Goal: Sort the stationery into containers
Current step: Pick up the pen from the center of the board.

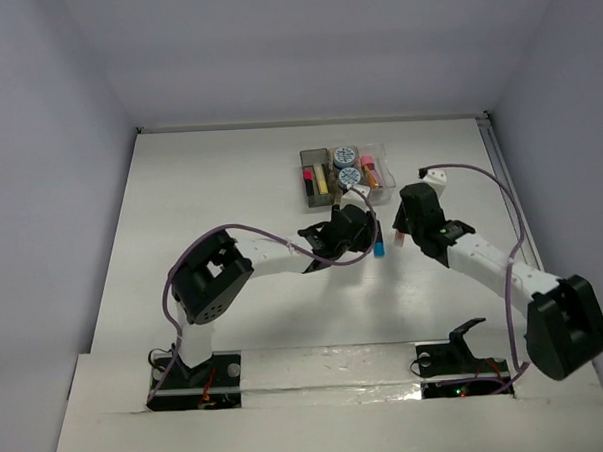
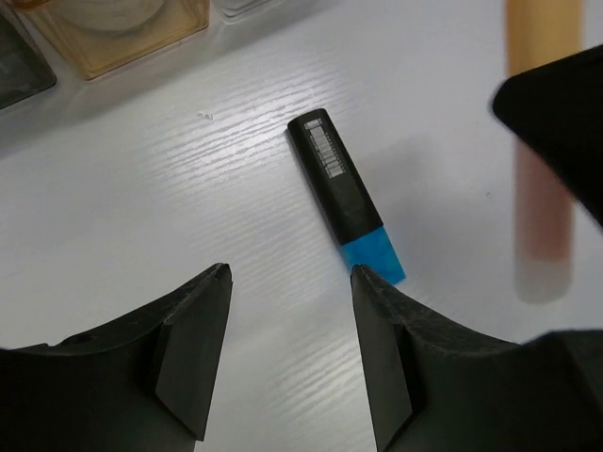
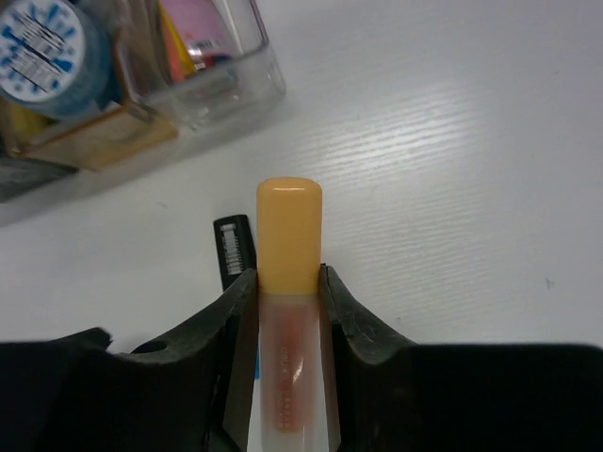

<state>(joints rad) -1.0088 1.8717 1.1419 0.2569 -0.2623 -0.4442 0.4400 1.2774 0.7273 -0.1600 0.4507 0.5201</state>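
**Two arms crowding one patch of desk as the sorting is nearing its end**

The right gripper is clamping an orange-capped tube by its translucent body. Its jaws are pressed to both sides of the tube, and the cap is pointing toward the desk's far edge.

The left gripper is hanging wide open and empty low over the desk. A blue highlighter is lying flat just beyond its fingertips, touching neither. The highlighter is resting near the middle of the desk, a little toward the right edge.

The three joined bins are sitting near the far edge. The dark grey bin is holding highlighters, and the amber bin is holding patterned discs. A pink-topped item is showing in the clear bin.

The held tube is hanging close beside the highlighter's blue cap, so the two arms appear to be sharing very little room. The tube looks likeliest to belong in the clear bin. The safer order is probably for the right arm to be rising and carrying it there before the left descends.

For the pickup, the left gripper looks to need a short advance. It also needs a wrist turn, since the highlighter is lying diagonally to the jaws. Closing across the black barrel at its middle seems surer than pinching the slanted cap, which could be squirting the pen sideways.
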